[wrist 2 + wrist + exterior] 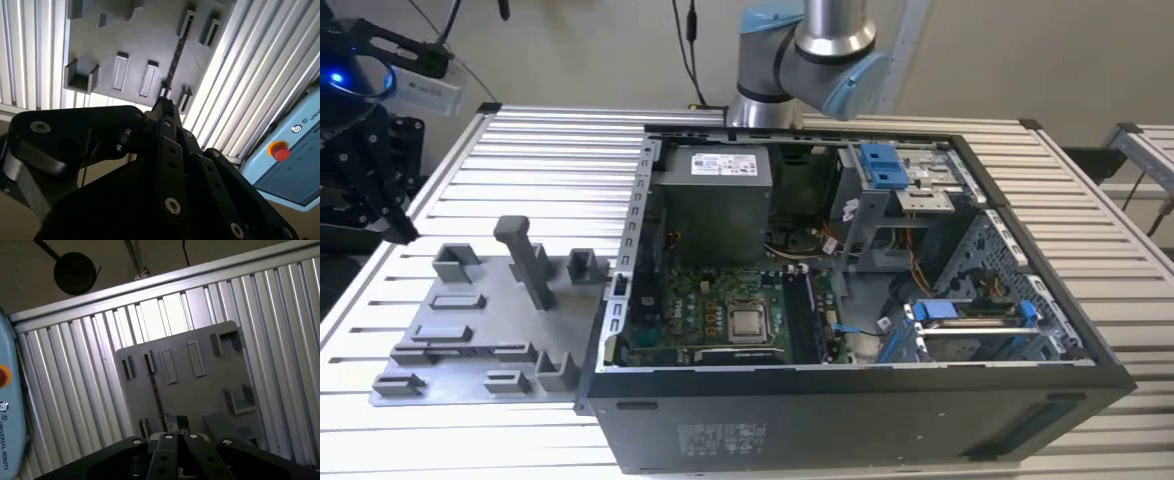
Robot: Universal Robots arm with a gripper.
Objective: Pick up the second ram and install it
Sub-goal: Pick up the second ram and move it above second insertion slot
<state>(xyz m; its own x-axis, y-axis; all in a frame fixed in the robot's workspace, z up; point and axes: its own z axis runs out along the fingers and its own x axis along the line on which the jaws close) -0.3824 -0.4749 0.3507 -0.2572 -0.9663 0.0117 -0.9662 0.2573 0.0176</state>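
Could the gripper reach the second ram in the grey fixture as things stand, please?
Probably yes: the second ram stands exposed on edge in the grey fixture, with nothing between it and the gripper above.

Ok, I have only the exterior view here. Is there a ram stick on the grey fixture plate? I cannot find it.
Observer: Yes. In the first wrist view, a ram stick stands on edge on the fixture plate.
Operator: And the gripper, where is it?
Observer: The gripper hangs high above the plate, over about the middle of the stick.
Operator: Anything beside the table?
Observer: A light blue teach pendant with a red button.
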